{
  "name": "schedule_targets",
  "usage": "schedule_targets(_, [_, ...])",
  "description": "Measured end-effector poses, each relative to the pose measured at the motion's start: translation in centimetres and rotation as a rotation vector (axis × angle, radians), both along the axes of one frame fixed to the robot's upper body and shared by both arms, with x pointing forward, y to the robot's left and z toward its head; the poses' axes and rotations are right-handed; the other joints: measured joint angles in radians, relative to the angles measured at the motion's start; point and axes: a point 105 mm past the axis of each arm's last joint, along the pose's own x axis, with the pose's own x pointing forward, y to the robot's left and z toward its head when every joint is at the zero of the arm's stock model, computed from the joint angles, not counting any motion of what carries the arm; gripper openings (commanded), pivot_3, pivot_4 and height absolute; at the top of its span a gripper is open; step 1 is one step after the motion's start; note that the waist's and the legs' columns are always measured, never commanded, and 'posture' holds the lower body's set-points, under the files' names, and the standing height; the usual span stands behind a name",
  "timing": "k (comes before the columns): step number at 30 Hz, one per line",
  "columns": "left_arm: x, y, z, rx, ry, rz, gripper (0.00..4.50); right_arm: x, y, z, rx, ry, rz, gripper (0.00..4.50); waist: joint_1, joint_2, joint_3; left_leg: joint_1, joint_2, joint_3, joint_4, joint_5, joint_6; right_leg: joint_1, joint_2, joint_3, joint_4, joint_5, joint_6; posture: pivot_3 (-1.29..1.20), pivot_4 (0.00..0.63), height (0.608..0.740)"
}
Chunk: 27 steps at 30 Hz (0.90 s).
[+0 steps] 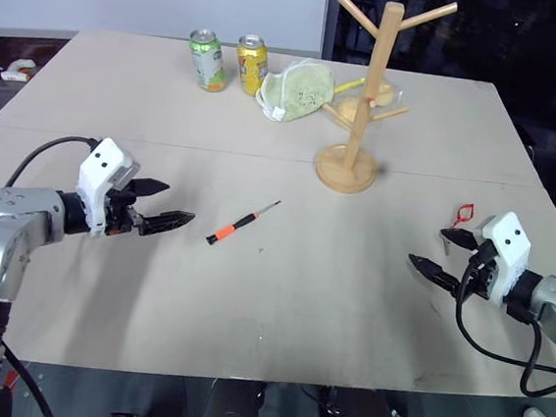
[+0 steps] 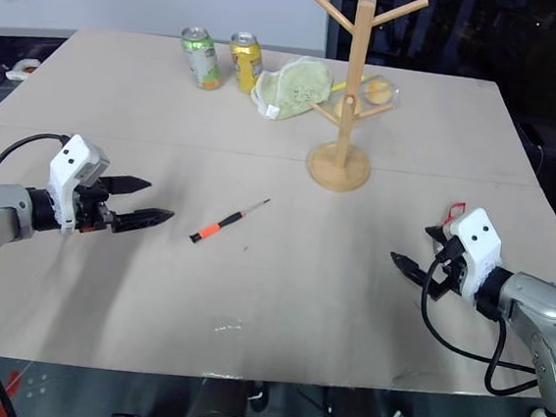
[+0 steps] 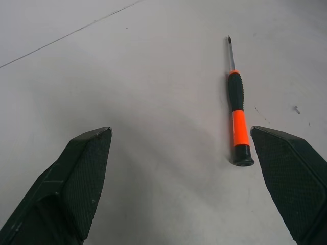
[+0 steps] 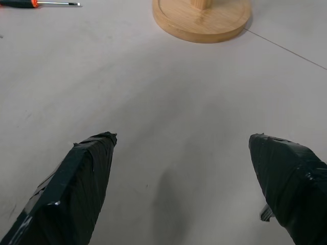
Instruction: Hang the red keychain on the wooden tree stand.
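On the right side of the bench (image 1: 279, 297), the red keychain (image 1: 466, 211) lies flat, a thin loop just beyond the right gripper (image 1: 440, 252) and close to its upper finger, though contact cannot be judged from the head views. That gripper hovers low over the bench with its fingers (image 4: 82, 178) spread wide apart and nothing between them; in the right wrist view they frame bare bench surface, with the round base of the wooden tree stand (image 1: 365, 99) ahead of them.

The stand rises upright toward the far right-centre of the bench, well apart from the keychain, its angled pegs bare. Behind it lies a pale green fabric bundle (image 1: 294, 89), and beside that stand a green can (image 1: 208, 60) and a yellow can (image 1: 252, 63), side by side near the far edge.

The left gripper (image 1: 165, 205) is on the left side of the bench, its fingers (image 3: 76, 178) also wide apart and empty, pointing toward a screwdriver (image 1: 242, 223) with an orange and black handle. The screwdriver lies near the bench's middle, close to the left fingertips but not touching them, its tip pointing away toward the stand.
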Motion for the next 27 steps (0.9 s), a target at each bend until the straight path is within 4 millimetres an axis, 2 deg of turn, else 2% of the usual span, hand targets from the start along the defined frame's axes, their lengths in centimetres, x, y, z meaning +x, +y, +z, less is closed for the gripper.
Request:
schedule_targets(3, [0.0, -0.5, 0.1, -0.005, -0.012, -0.013, 4.50, 0.1, 0.3, 0.2, 0.014, -0.017, 0.007, 4.47, 0.000, 0.000, 0.000, 0.000, 0.000, 0.000, 0.000, 0.000, 0.000, 0.001, 0.000, 0.000, 0.000, 0.000, 0.000, 0.00, 0.150, 0.740])
schedule_targets(5, [0.1, -3.4, 0.6, -0.017, -0.054, -0.105, 4.50, 0.3, 2.8, 1.4, 0.074, -0.077, 0.114, 4.47, 0.000, 0.000, 0.000, 0.000, 0.000, -0.001, 0.001, 0.000, 0.000, 0.002, 0.001, -0.001, 0.000, 0.000, 0.000, 0.00, 0.150, 0.740])
schedule_targets(8, [-0.3, -6.1, 0.4, -0.003, -0.081, -0.217, 4.50, -0.6, 5.9, 2.6, 0.114, -0.124, 0.277, 4.47, 0.000, 0.001, 0.000, 0.000, -0.001, -0.001, 0.002, 0.000, 0.000, 0.003, 0.002, -0.001, 0.000, 0.000, 0.000, 0.00, 0.150, 0.740])
schedule_targets(12, [0.2, -6.7, -1.0, 0.037, -0.093, -0.228, 4.50, -0.7, 7.5, 3.0, 0.118, -0.138, 0.391, 4.47, 0.000, 0.001, 0.000, 0.000, -0.002, -0.001, 0.003, 0.000, 0.000, 0.003, 0.003, -0.001, 0.000, 0.000, 0.000, 0.00, 0.150, 0.740])
schedule_targets(15, [1.1, -6.7, -3.0, 0.110, -0.114, -0.204, 4.50, -0.4, 9.0, 3.6, 0.117, -0.169, 0.465, 4.47, 0.001, 0.001, 0.000, 0.000, -0.002, -0.001, 0.004, 0.000, 0.000, 0.004, 0.004, -0.002, 0.001, 0.000, 0.000, 0.00, 0.150, 0.740])
schedule_targets(22, [2.7, -7.4, -6.2, 0.094, -0.118, -0.139, 4.50, -0.6, 10.5, 3.5, 0.111, -0.174, 0.558, 4.47, 0.019, 0.001, 0.000, 0.000, -0.002, 0.001, 0.005, 0.000, 0.001, 0.004, 0.003, -0.002, 0.000, 0.000, 0.000, 0.00, 0.150, 0.740])
schedule_targets(27, [2.4, -8.1, -6.9, 0.074, -0.130, -0.172, 3.11, -0.6, 10.5, 3.6, 0.088, -0.185, 0.586, 4.50, 0.022, 0.005, -0.002, 0.000, -0.002, 0.001, 0.006, 0.000, 0.001, 0.005, 0.003, -0.003, 0.001, 0.000, 0.000, 0.00, 0.150, 0.740])
